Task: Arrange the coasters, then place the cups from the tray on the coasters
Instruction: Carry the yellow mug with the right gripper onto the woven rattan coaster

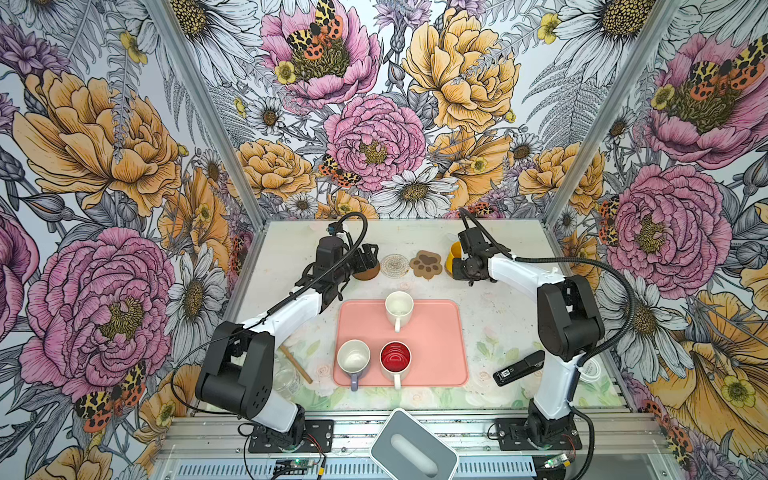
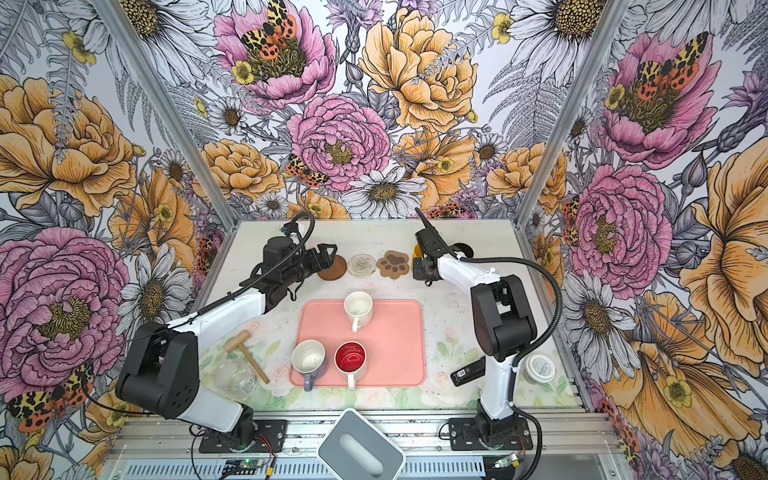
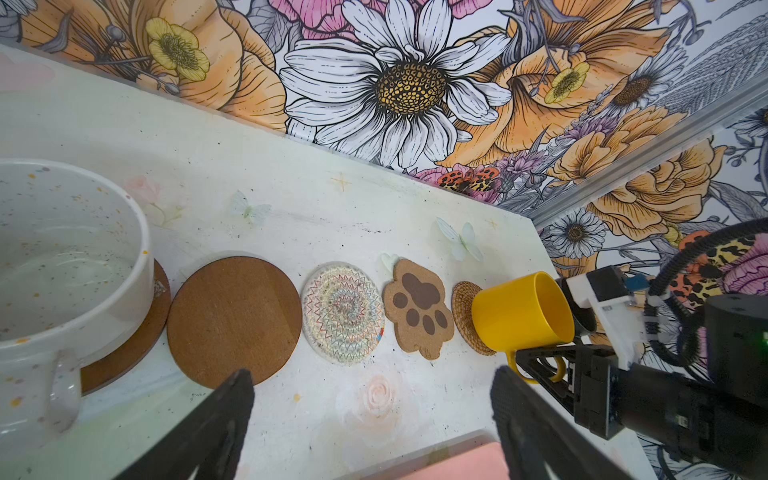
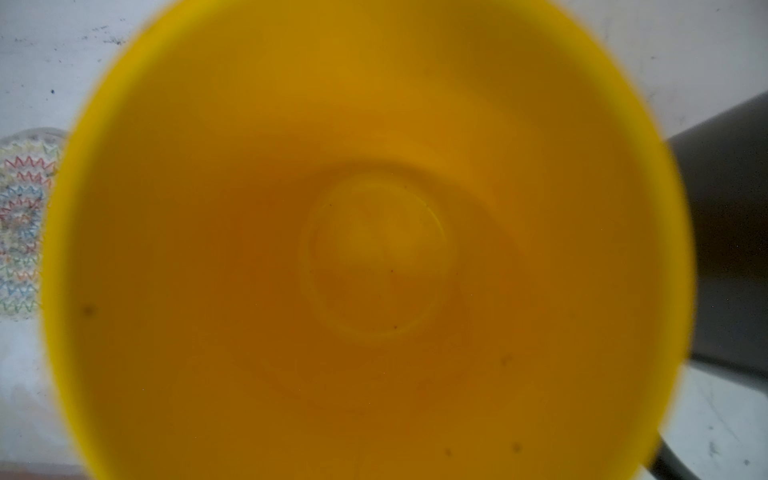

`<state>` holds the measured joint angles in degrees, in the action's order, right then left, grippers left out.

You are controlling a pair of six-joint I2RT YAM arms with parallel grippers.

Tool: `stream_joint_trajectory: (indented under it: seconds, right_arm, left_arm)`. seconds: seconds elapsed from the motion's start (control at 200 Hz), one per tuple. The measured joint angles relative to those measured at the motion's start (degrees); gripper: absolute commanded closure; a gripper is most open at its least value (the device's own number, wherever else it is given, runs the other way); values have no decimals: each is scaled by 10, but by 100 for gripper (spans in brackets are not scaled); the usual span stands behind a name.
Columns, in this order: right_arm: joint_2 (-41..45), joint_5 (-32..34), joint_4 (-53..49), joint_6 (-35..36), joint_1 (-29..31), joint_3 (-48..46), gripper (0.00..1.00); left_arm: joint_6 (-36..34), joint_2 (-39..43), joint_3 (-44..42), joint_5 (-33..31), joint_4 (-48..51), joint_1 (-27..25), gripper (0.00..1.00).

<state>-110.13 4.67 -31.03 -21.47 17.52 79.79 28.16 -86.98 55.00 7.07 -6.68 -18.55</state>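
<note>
Yellow cup [image 3: 521, 313], glossy and plain, empty inside, with loop handle.

Glossy yellow mug [image 3: 519, 311], matt wooden disc [image 3: 235, 320], woven cloth round [image 3: 343, 318], grainy cork-like paw-print coaster [image 3: 417, 309]

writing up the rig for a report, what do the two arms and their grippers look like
Both arms match: the left arm and right arm have white links between bulky black joint housings. Ribbed black cable conduit loops along each. The left gripper and right gripper are black, with open triangular framing.
</note>
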Motion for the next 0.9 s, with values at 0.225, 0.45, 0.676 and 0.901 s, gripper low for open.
stream_joint_trajectory:
  seconds: [0.225,0.45,0.676,0.901]
  right_arm:
    - [-7,2,0,1,-3,0,100]
    - [-15,7,0,2,-5,7,100]
    - [-21,11,0,1,-7,8,100]
    - [-21,13,0,1,-8,9,100]
  left_arm:
    - [0,0,0,-1,0,0,9]
    - [0,0,0,-1,0,0,9]
    - [0,0,0,-1,0,0,9]
    - [0,0,0,-1,0,1,9]
